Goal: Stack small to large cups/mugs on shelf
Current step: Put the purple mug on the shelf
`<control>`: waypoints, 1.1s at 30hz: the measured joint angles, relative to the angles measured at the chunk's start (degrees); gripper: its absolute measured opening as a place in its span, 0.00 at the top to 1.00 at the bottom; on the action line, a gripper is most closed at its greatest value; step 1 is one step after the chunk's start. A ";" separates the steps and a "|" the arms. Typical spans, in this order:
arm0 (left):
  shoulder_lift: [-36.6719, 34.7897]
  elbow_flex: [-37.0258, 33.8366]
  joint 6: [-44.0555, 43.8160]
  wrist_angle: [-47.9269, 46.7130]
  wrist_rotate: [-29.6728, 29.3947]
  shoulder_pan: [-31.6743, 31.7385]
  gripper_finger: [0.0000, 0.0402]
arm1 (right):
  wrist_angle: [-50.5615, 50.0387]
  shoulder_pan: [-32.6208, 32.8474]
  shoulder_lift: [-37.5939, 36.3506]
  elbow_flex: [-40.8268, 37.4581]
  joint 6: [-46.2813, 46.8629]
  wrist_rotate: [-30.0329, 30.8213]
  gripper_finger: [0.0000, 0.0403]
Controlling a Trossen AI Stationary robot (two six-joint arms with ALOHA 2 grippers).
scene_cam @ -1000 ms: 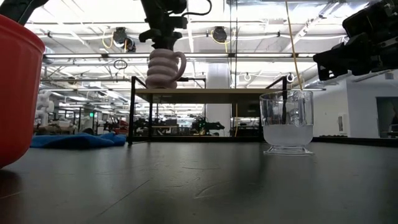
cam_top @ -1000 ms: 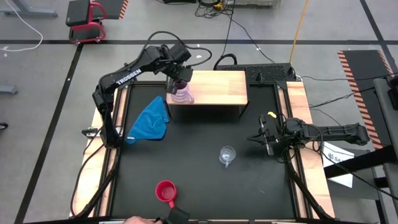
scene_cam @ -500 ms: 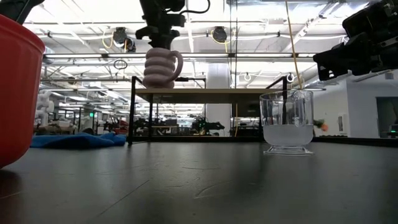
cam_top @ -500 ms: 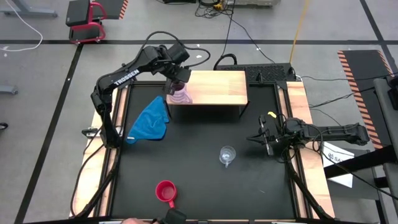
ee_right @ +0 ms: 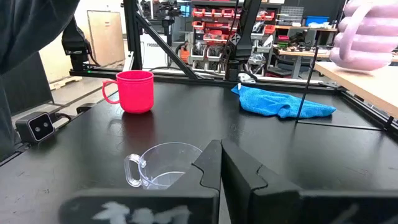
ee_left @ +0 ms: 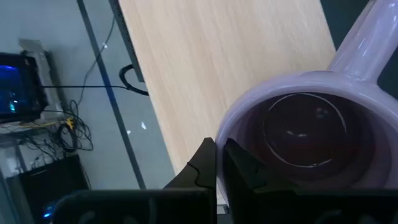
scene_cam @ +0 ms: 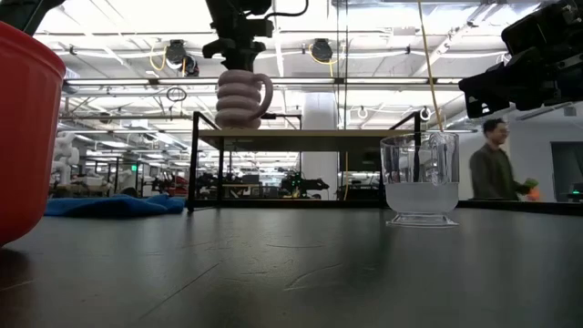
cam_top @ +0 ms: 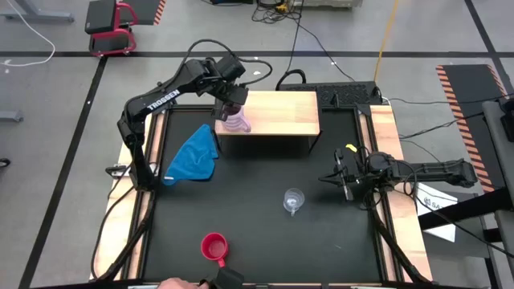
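Lilac mug upright on shelf, red mug, glass cup on table

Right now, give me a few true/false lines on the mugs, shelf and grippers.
1. The left gripper holds the pink mug over the shelf. True.
2. The red mug sits on the shelf. False: it is on the table, near the front edge.
3. The glass cup stands on the table near the right gripper. True.
4. The blue cloth lies on the shelf. False: it lies on the table beside it.
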 joint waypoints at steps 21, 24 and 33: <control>-0.25 -0.55 2.02 2.71 4.53 3.92 0.98 | 0.00 0.00 0.02 0.02 0.02 0.00 1.00; -0.31 -2.31 2.30 3.81 4.45 3.89 0.98 | 0.02 0.00 0.02 0.02 0.02 0.00 1.00; -0.46 -4.42 2.68 6.12 3.43 3.89 0.98 | 0.06 0.00 0.00 0.01 0.50 0.00 1.00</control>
